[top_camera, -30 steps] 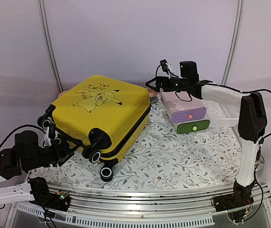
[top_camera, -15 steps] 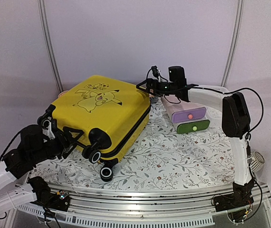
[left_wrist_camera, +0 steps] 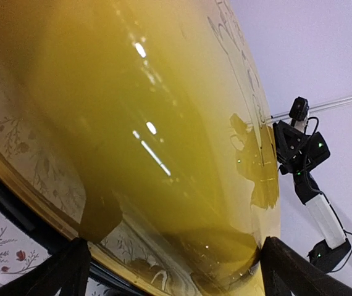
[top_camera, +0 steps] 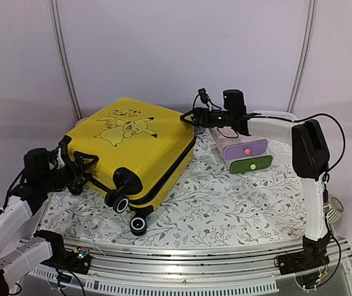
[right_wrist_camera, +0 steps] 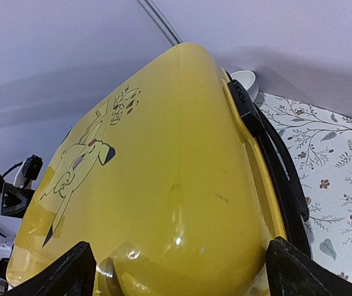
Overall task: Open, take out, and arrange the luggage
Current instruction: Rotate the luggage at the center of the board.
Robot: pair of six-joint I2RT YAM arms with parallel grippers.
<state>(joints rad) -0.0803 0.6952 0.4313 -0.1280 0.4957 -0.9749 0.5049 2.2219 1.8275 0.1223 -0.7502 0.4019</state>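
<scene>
The yellow suitcase (top_camera: 136,145) lies flat and closed on the floral cloth, Pikachu drawing up, wheels toward the near left. My left gripper (top_camera: 79,168) is open at its near-left end by the wheels. In the left wrist view the glossy shell (left_wrist_camera: 139,123) fills the frame between my spread fingers (left_wrist_camera: 68,274). My right gripper (top_camera: 188,117) is open at the suitcase's far right corner. In the right wrist view the shell (right_wrist_camera: 163,185) and its black zipper trim (right_wrist_camera: 268,148) lie between the spread fingers (right_wrist_camera: 299,271).
A pink-and-green drawer box (top_camera: 245,151) stands right of the suitcase, with a white mesh basket (top_camera: 294,147) behind it. A small white round object (right_wrist_camera: 245,80) sits behind the suitcase. The table's front rail (top_camera: 182,253) runs along the near edge.
My right gripper has moved left from above the drawer box to the suitcase's far right corner. My left gripper has moved to the suitcase's wheel end. The suitcase has not moved.
</scene>
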